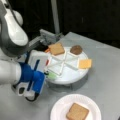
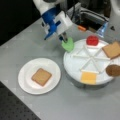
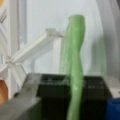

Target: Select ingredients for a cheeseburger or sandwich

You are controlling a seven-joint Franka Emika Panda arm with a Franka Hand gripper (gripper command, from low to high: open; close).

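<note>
Green wavy leaf (image 3: 75, 65) upright, pinched in closed claw (image 2: 65, 40), just above white divided tray's (image 2: 75, 65) rim.

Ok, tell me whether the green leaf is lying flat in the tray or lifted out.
Lifted. The green leaf hangs edge-on from the claw at the white tray's rim; the wrist view shows it pinched upright.

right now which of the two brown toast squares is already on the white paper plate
The brown toast square lying alone on the white paper plate. The other brown toast square sits in a compartment of the white divided tray, where the hand grips the green wavy leaf.
</note>
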